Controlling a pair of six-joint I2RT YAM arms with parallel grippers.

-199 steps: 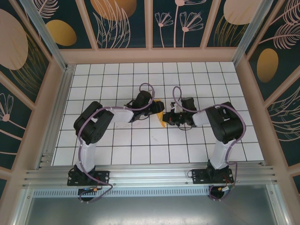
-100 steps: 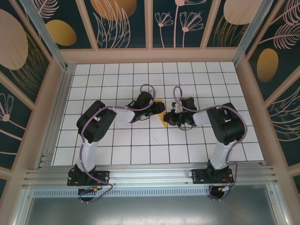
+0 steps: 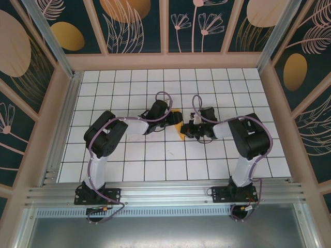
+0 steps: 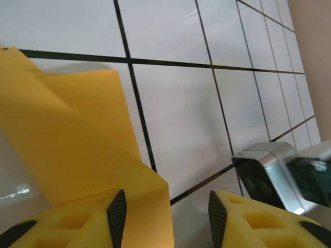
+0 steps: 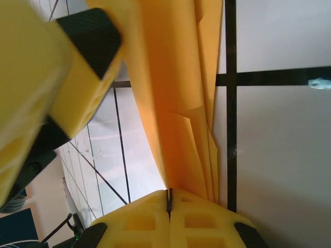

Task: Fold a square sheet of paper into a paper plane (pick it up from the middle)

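Mid-fold, centre of the table (image 3: 155, 155): I am watching the two arms meeting over the paper (image 5: 176, 103), which is lying just in front of both wrists near the middle of the grid, already creased into several long narrow layers rather than lying as a flat square. The right gripper (image 5: 168, 206) is showing its fingers pressed fully together, and the stacked layers are running straight into their tips, so I am reading it as pinching the folded end. The left gripper (image 4: 166, 219) is standing about half open with a clear gap between its fingers; a raised flap of the paper is reaching into that gap beside one pad, but nothing is clamped there. I am judging the step in hand to be pressing or turning this flap along the long crease while the other end is anchored. To do it well, I am planning to hold the pinch steady, bring the open fingers over the flap's free edge rather than its middle, and close only once the edge is lining up with the layers beneath. A pull across the crease is the risk I am weighing, since thin paper is likely to slip or skew.
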